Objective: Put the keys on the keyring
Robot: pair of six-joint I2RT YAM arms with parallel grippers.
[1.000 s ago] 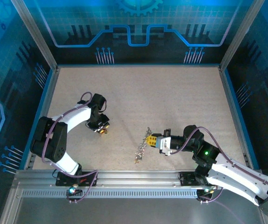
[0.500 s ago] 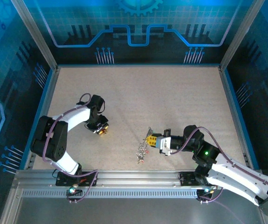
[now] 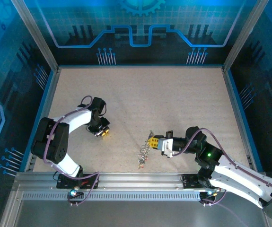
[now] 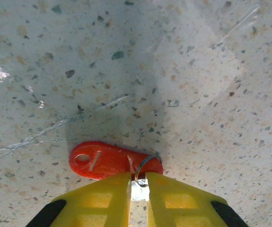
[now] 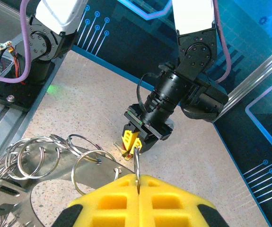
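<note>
Two arms work over the pale, speckled table (image 3: 150, 94) in the overhead view; the left arm folds back on itself, its left pincer (image 3: 103, 133) pointing straight down at the surface; the right arm lies low and stretched, its right pincer (image 3: 151, 141) aimed sideways; the keyring (image 3: 144, 150) trails from that tip toward the near edge as a glinting metal string.

At the left wrist, the yellow ribbed fingers (image 4: 102, 198) stand nearly together; a thin wire loop (image 4: 151, 160) sits at the slit, and I cannot tell whether it is pinched; the red key (image 4: 102, 161), flat glossy plastic with rounded ends, lies just beyond the tips.

At the right wrist, the yellow fingers press together on one upright wire hoop of the keyring; its flat grey band and tangled round loops lie left of the tips; the left pincer stands beyond them, tip down.
</note>
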